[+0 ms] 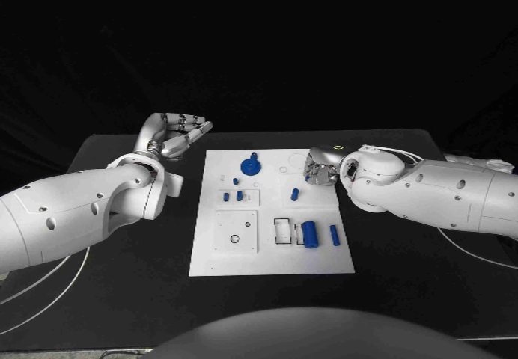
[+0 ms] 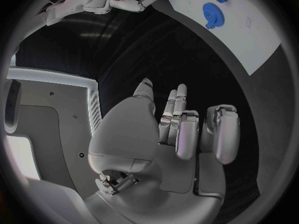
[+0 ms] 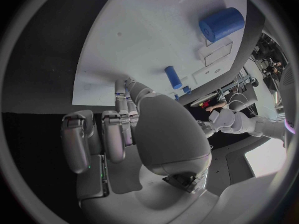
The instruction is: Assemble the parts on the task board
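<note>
You have a black tabletop [image 1: 129, 254] against a dark, unlit background, and the white task board [image 1: 221, 254] lies at its middle, long side running away from the robot. Taking the board as your landmark: near its far edge sits one blue gear [image 1: 251, 165] with a raised hub, and just on the near side of the gear stands one small blue peg [image 1: 236, 181]. Toward the board's middle you can count two short blue pieces [image 1: 232, 197] side by side at a square outline, and one blue pin [image 1: 295, 194] to the right-arm side of them. In the near half a raised square panel [image 1: 236, 231] carries a small ring mark; beside it are a rectangular recess [image 1: 283, 231], one thick blue cylinder [image 1: 310, 234] and one slim blue bar [image 1: 334, 235] closest to the board's right-arm edge. That gives you eight blue parts in the head view, with the one at your right fingertips. Your left hand [image 1: 178, 133] hangs over the tabletop just off the board's far left-arm corner, fingers loosely curled and apart, holding nothing. Your right hand [image 1: 322, 165] sits over the board's far right-arm corner with its fingers bent down toward the surface; its fingers [image 3: 120, 104] hold a small blue part, though you cannot tell whether the tips touch the board.
</note>
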